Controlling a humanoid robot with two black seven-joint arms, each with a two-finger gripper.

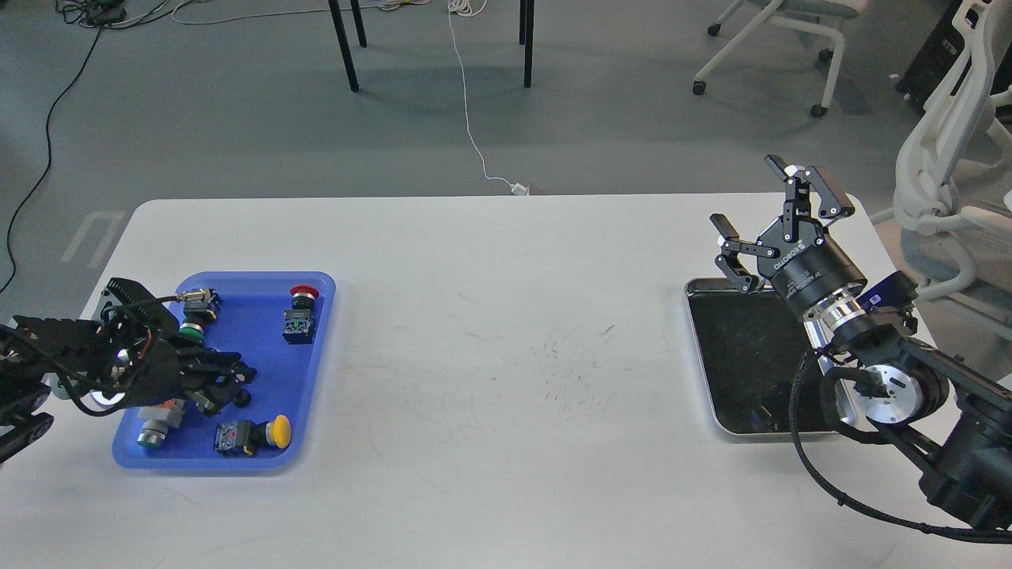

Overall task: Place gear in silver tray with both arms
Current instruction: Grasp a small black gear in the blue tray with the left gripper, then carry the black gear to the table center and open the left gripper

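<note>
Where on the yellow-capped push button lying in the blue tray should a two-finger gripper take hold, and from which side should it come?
Grip the black body, not the round yellow cap, which looks likely to slip. The push button lies on its side near the blue tray's front rim, so coming straight down from above seems best, fingers closing across the body's flat sides. The left gripper is nearest.

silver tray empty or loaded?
Empty as far as visible: the silver tray shows bare dark bottom; the right arm hides its right side.

The shiny silver tray (735, 356) lies flat at the table's right side, its dark scuffed bottom bare.
</note>
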